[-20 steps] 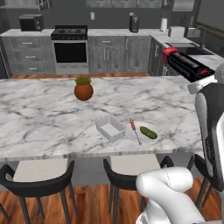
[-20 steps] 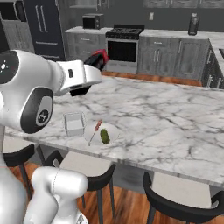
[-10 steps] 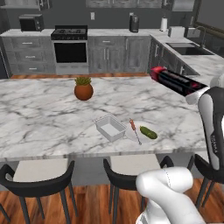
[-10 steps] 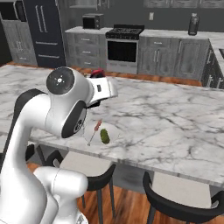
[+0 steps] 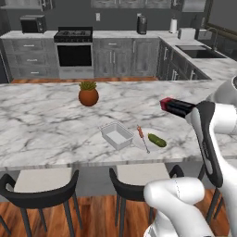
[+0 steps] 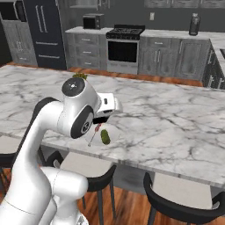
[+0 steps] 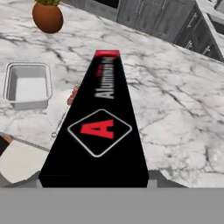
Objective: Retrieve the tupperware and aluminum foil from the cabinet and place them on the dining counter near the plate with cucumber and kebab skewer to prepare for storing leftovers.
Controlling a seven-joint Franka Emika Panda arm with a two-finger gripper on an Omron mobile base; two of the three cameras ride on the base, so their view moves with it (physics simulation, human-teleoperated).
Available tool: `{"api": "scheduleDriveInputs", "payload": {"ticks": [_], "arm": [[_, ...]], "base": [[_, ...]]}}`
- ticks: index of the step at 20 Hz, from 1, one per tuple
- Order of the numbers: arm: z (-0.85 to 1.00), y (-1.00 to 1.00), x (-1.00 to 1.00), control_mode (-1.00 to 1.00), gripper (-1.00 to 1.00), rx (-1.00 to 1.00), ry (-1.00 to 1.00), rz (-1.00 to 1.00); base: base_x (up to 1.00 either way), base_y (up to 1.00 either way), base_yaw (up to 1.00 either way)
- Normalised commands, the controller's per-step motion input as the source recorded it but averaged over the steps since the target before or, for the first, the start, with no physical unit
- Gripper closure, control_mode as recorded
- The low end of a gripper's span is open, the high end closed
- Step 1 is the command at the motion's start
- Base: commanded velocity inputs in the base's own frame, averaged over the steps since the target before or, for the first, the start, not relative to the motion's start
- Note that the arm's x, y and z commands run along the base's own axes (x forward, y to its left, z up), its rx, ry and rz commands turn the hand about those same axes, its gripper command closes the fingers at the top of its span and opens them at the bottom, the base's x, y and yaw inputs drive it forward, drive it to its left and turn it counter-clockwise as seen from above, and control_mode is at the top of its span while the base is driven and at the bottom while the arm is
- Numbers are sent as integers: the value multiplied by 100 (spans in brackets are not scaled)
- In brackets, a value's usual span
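Fingers (image 5: 196,112) clamped on aluminum foil (image 7: 101,122), held above the surface (image 5: 41,125) (plate (image 5: 150,144) beneath). Risk: early release drops the box onto the kebab skewer (image 5: 141,138).

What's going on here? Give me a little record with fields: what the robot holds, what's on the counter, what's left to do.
holding: aluminum foil, gripped by the gripper, above the dining counter
already on counter: tupperware, beside the plate
on plate: cucumber, kebab skewer
also there: potted plant
left to do: set the foil down near the plate
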Motion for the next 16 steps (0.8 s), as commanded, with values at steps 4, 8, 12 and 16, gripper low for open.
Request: {"api": "scheduleDriveInputs", "payload": {"ticks": [4,8,12,16], "arm": [[-50,-29,49,-100,100,6,0,0],[-38,-34,41,-100,100,7,0,0],[-49,-27,44,-100,100,2,0,0],[-54,-16,51,-100,100,0,6,0]], "base": [[0,0,0],[0,0,0],[0,0,0],[0,0,0]]}}
